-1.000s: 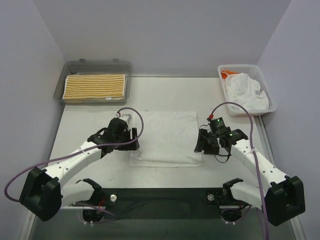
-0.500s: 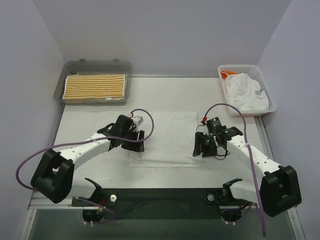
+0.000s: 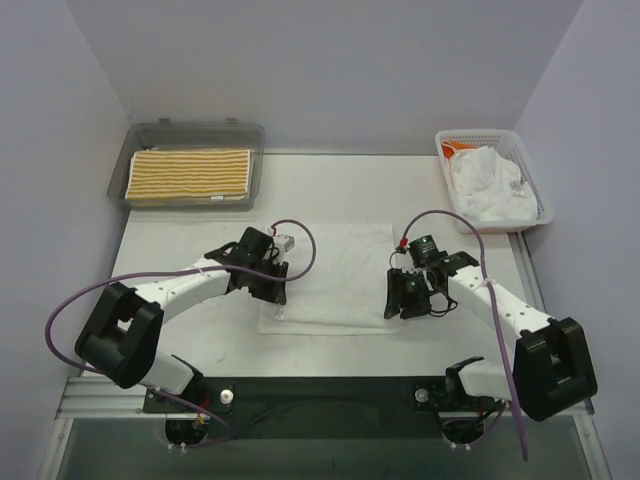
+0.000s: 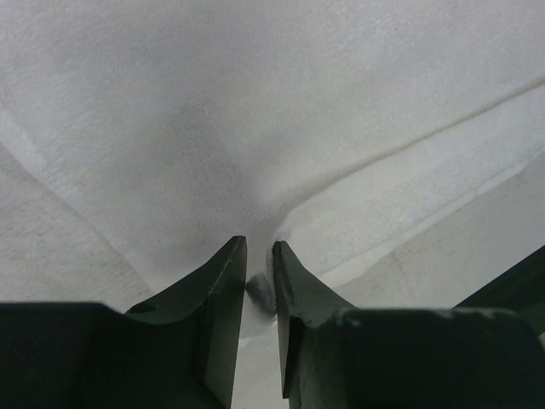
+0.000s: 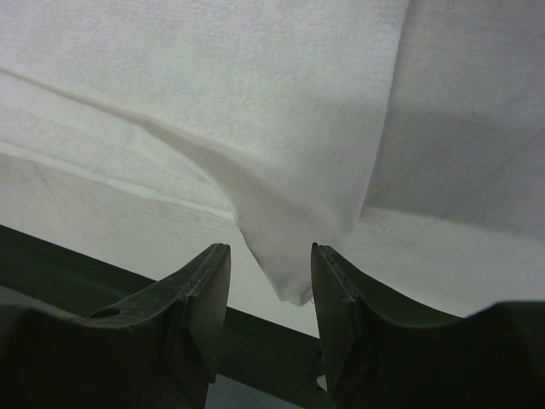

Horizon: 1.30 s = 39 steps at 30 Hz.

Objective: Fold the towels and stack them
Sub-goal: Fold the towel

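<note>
White towel (image 3: 335, 272) lies flat, centre frame. Left gripper (image 4: 260, 249) is closing on a fold at its lower-left edge. Right gripper (image 5: 269, 251) has jaws apart, with the lower-right corner between them.

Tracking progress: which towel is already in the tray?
The yellow-striped towel, folded flat in the grey tray. The flat white towel lies on the table; the crumpled white towel sits in the basket.
</note>
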### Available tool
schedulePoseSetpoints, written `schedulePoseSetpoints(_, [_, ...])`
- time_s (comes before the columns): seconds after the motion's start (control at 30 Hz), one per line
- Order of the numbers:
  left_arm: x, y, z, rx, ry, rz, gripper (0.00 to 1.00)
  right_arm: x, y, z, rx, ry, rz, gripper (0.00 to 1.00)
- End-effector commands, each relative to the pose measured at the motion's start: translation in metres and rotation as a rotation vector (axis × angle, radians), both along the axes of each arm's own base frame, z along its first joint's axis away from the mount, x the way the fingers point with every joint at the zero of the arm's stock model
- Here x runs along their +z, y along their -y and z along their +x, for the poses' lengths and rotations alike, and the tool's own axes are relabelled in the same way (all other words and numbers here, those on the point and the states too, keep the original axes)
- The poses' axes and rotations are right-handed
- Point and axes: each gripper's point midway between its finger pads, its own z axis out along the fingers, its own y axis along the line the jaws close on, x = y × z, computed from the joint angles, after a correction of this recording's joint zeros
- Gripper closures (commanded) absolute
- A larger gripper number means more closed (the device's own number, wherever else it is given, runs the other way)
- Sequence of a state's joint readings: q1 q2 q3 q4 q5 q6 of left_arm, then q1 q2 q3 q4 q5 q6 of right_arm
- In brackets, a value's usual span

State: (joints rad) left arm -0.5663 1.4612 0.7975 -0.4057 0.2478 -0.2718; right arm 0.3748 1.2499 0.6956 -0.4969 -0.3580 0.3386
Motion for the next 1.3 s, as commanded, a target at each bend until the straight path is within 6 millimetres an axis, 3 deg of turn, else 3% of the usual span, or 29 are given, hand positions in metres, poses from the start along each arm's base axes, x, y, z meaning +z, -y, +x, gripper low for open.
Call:
schedulePoseSetpoints(0.0, [0.016, 0.011, 0.010, -0.039, 0.043, -0.031, 0.70, -0.007, 0.001, -0.014, 0.018, -0.062, -0.009, 0.58])
schedulePoseSetpoints(0.07, [0.018, 0.012, 0.011, -0.041, 0.049, -0.033, 0.79, -0.007, 0.001, -0.014, 0.015, -0.064, -0.009, 0.58])
schedulePoseSetpoints(0.23, [0.019, 0.010, 0.011, -0.046, 0.054, -0.028, 0.84, -0.009, 0.001, -0.016, 0.016, -0.073, -0.014, 0.60])
schedulePoseSetpoints(0.63, [0.025, 0.009, 0.017, -0.032, 0.075, -0.019, 0.86, -0.015, 0.006, -0.018, 0.004, -0.094, -0.058, 0.64])
schedulePoseSetpoints(0.97, [0.026, 0.007, 0.018, -0.031, 0.080, -0.008, 0.87, -0.021, 0.005, -0.020, 0.025, -0.126, -0.099, 0.59])
schedulePoseSetpoints(1.03, [0.026, 0.007, 0.019, -0.029, 0.080, -0.008, 0.87, -0.021, 0.007, -0.019, 0.019, -0.123, -0.114, 0.63])
schedulePoseSetpoints(1.17, [0.030, 0.006, 0.022, -0.026, 0.092, -0.008, 0.87, -0.020, 0.009, -0.015, 0.011, -0.108, -0.131, 0.95])
schedulePoseSetpoints(1.27, [0.036, 0.004, 0.026, -0.017, 0.108, -0.004, 0.93, -0.014, 0.010, -0.010, 0.014, -0.088, -0.140, 1.00])
